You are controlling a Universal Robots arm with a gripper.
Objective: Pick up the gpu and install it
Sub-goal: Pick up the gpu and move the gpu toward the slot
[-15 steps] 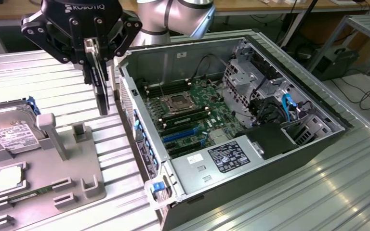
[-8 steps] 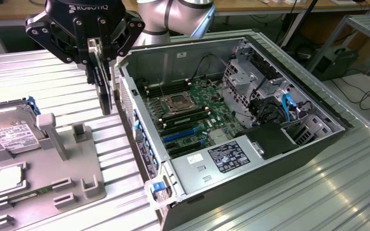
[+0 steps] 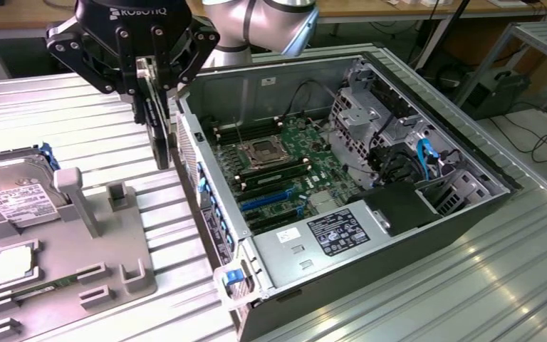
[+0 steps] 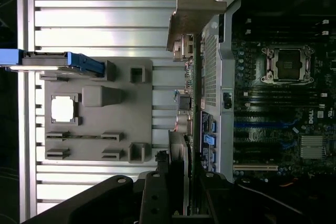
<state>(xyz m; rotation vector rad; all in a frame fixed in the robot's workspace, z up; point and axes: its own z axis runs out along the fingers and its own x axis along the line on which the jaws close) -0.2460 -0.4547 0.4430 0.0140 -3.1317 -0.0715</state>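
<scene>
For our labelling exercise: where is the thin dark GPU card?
Exterior view, upper left: the thin dark GPU card hangs in the jaws, between the grey parts holder and the open computer case.

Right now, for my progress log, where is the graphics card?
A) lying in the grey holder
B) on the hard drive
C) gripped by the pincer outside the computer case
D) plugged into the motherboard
C: the pincer holds the graphics card upright above the table, between the grey holder and the open computer case.
</scene>
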